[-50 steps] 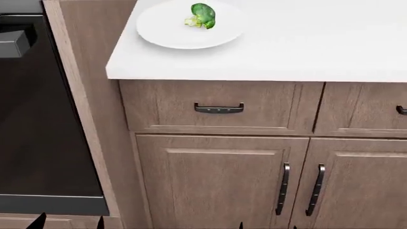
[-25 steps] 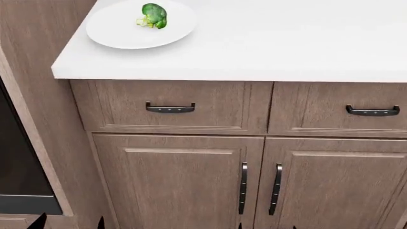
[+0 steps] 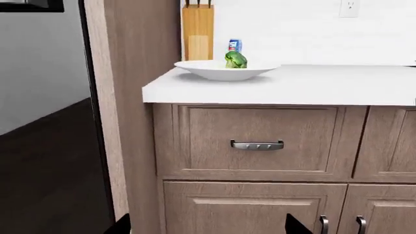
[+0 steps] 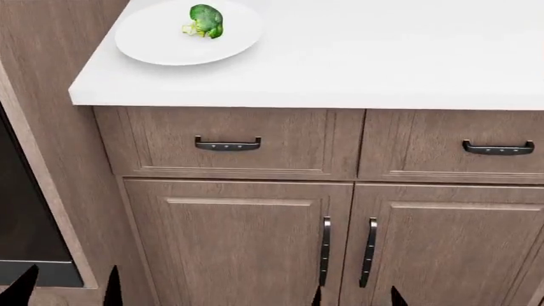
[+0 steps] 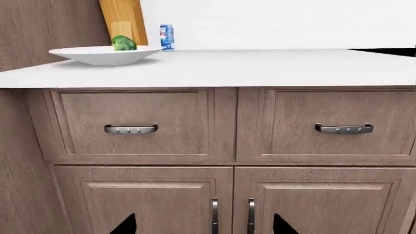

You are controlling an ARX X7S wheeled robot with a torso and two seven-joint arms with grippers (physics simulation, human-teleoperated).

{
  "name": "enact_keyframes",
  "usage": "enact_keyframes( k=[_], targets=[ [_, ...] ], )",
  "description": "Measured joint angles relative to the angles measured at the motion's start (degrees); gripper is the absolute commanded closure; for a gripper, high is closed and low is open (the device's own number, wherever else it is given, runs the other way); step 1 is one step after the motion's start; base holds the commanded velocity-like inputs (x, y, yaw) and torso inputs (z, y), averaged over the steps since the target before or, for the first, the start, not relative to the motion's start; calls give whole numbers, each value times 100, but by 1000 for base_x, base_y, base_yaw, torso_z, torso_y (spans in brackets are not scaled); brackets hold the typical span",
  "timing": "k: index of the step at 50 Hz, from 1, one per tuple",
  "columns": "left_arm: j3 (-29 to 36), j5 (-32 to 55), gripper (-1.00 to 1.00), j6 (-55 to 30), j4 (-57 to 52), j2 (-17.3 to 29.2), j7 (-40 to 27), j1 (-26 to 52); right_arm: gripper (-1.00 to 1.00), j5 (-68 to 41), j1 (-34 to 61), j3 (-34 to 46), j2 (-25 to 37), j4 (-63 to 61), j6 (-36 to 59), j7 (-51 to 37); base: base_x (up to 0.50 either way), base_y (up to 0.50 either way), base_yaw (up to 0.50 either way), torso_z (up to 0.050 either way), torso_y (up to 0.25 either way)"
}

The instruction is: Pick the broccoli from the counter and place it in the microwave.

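Observation:
The broccoli [image 4: 205,20] lies on a white plate [image 4: 170,48] at the far left end of the white counter [image 4: 357,70]. It also shows as a small green floret [image 3: 235,59] in the left wrist view and, in the right wrist view, on the plate [image 5: 123,43]. My left gripper [image 4: 66,290] and right gripper [image 4: 355,298] hang in front of the cabinets, at about the height of the counter top. Both stand open with nothing between their dark fingertips. The microwave is out of view.
Brown drawers with dark handles [image 4: 227,145] [image 4: 498,148] sit under the counter, above cabinet doors with vertical handles [image 4: 325,250]. A dark appliance front [image 4: 21,217] stands at the left beyond a wood panel. A knife block [image 3: 198,31] and a blue can [image 3: 235,45] stand behind the plate.
The head view shifted right in the first half second, moving plate and broccoli leftward in frame, then held still. Both grippers' fingertips have risen slightly into the bottom of the view.

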State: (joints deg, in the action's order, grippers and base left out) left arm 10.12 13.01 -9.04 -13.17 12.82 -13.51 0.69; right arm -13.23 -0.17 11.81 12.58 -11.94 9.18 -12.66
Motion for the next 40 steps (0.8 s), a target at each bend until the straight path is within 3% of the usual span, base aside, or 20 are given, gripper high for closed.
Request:
enact_keyframes(
  k=[15, 20, 29, 40],
  targets=[
    [-1296, 2436, -100, -3065, -2764, 907, -824, 1626, -100, -1106, 1347, -682, 732, -3143, 3579, -458, 0, 0, 0, 0, 0],
    [-1594, 3068, -100, -3711, -3189, 1115, -1074, 2075, -100, -1489, 1812, -919, 863, -3787, 4465, -612, 0, 0, 0, 50, 0],
    [-1876, 3700, -100, -4329, -3532, 1318, -1330, 2503, -100, -1900, 2298, -1058, 1077, -4375, 5250, -836, 0, 0, 0, 50, 0],
    [-1959, 3994, -100, -4604, -3681, 1407, -1475, 2694, -100, -2198, 2511, -1136, 1267, -4630, 5536, -1024, 0, 0, 0, 50, 0]
  ],
)
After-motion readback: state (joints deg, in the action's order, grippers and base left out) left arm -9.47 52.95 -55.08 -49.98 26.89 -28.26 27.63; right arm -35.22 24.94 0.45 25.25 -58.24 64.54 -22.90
